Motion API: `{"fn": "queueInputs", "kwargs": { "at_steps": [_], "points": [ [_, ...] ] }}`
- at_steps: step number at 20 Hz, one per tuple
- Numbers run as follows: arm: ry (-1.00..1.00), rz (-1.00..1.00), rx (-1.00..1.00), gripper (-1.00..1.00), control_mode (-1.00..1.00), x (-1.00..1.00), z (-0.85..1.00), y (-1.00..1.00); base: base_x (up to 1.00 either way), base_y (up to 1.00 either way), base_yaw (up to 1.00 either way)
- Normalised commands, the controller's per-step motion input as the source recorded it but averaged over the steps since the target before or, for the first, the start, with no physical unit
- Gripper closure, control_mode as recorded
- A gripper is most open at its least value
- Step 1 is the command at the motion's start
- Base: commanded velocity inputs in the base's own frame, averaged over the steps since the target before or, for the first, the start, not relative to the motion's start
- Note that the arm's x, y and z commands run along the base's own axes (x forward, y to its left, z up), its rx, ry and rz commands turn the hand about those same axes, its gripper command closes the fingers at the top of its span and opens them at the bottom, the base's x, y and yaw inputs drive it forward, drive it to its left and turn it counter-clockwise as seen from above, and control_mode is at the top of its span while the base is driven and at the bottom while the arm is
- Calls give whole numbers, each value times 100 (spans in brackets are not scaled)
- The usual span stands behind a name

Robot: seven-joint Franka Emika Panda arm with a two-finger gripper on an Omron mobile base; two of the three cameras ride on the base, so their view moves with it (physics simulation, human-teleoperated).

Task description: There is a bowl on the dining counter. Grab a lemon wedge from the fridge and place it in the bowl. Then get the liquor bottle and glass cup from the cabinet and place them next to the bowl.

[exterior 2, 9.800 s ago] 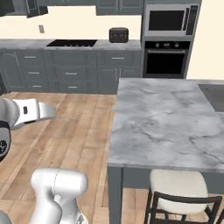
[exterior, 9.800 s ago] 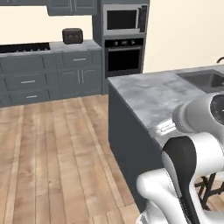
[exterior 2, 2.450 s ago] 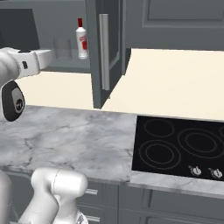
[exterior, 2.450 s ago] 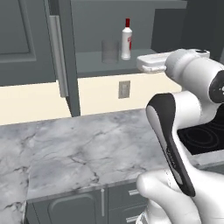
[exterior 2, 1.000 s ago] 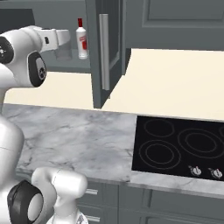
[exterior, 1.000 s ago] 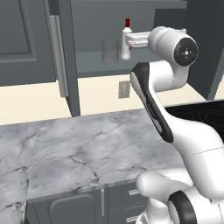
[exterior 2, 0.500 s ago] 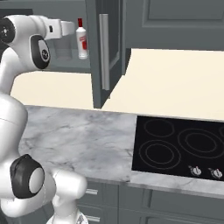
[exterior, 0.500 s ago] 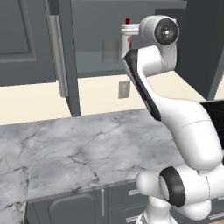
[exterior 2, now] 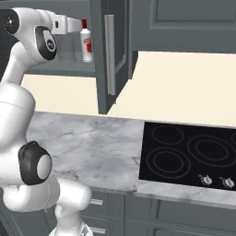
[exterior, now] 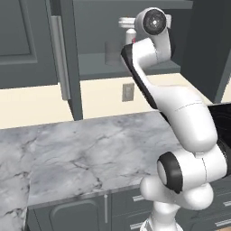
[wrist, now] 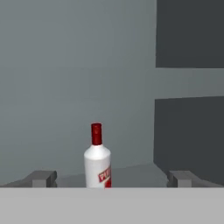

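Liquor bottle (wrist: 97, 159), white with a red cap, stood upright on the open cabinet (exterior 2: 108, 50) shelf, at six o'clock in the hand view, between the gripper's (wrist: 112, 178) wide-spread fingertips but apart from them. Nothing was held; grasping it remained, as did fetching the glass.

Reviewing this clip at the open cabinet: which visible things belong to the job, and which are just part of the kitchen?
Job:
- liquor bottle, upright on the cabinet shelf
- glass cup, on the same shelf beside the bottle
- tool, open, pointing at the bottle

Just there:
- cooktop
- wall outlet
- marble counter
- open cabinet door
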Motion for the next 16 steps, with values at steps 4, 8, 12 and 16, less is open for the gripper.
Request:
{"fn": "queueInputs", "kwargs": {
  "at_steps": [4, 8, 12, 16],
  "points": [
    [-9, 0, 0, -100, -100, 40, -15, 2, 0, 0, 0],
    [0, 0, 0, -100, -100, 41, 0, 0, 0, 0, 0],
    [-3, 0, 0, -100, -100, 43, -9, 0, 0, 0, 0],
    [-3, 0, 0, -100, -100, 37, -4, 0, 0, 0, 0]
  ]
}}
